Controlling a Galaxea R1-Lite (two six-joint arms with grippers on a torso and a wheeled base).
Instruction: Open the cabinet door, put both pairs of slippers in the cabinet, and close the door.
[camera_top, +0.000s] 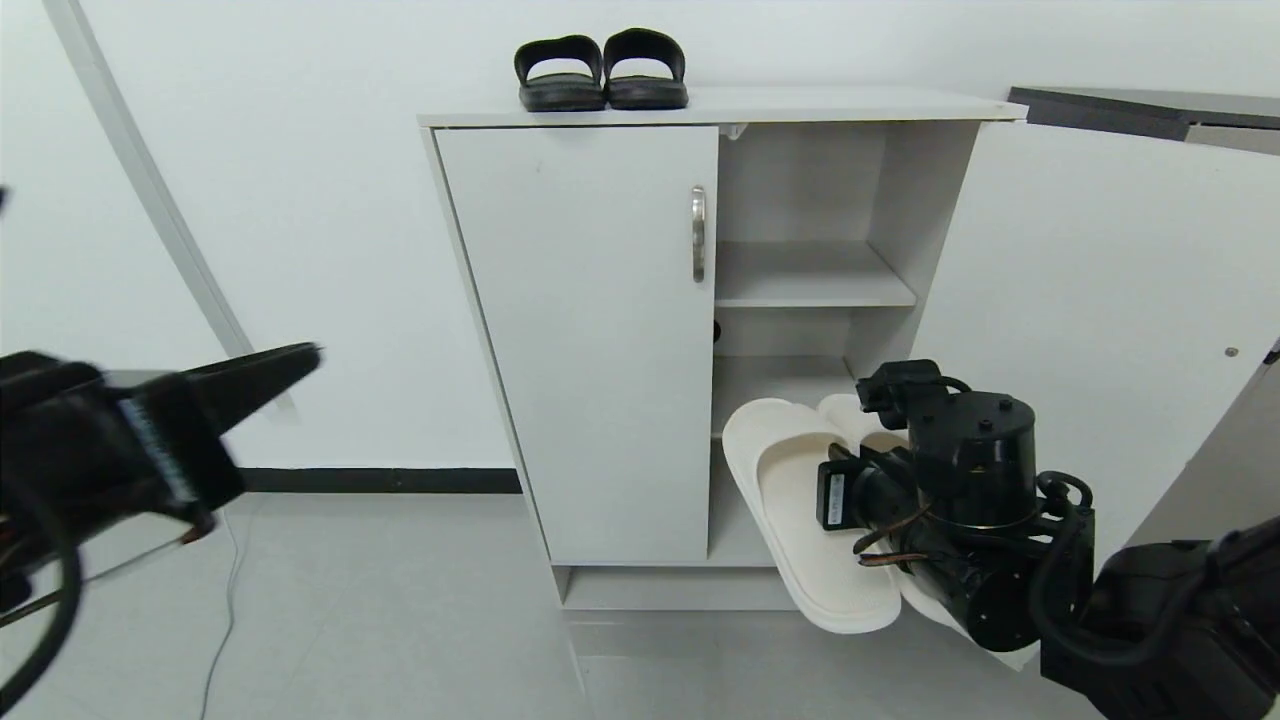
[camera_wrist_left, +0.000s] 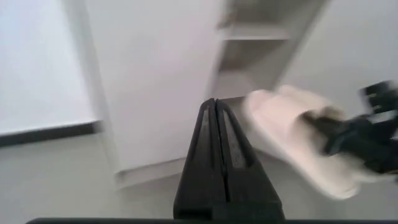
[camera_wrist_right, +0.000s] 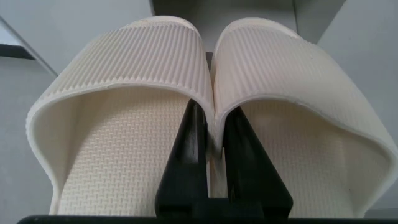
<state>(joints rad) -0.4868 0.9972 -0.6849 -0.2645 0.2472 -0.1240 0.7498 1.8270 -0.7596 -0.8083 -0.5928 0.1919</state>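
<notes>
Right claw (camera_wrist_right: 214, 127) is seen clamped on the pair of white slippers (camera_top: 800, 520). Its two fingers are pressed against the adjoining inner edges of the two straps, so that both slippers are held side by side. The pair is held tilted in the air, just in front of the open right half of the cabinet (camera_top: 800, 103), low down, with the toes turned toward it.

Left claw (camera_wrist_left: 216, 112) is held out well to the left of the cabinet, above the floor (camera_top: 400, 620). Its fingers are pressed together and nothing is gripped between them.

The left door (camera_top: 580, 350) is shut, and a metal handle (camera_top: 698, 233) is fixed upright near its inner edge. The right door (camera_top: 1080, 300) is swung wide open. Inside the open half an upper shelf (camera_top: 810, 275) and a lower shelf (camera_top: 780, 380) are seen. A pair of black slippers (camera_top: 600, 70) is set on the cabinet's top, above the shut door.
</notes>
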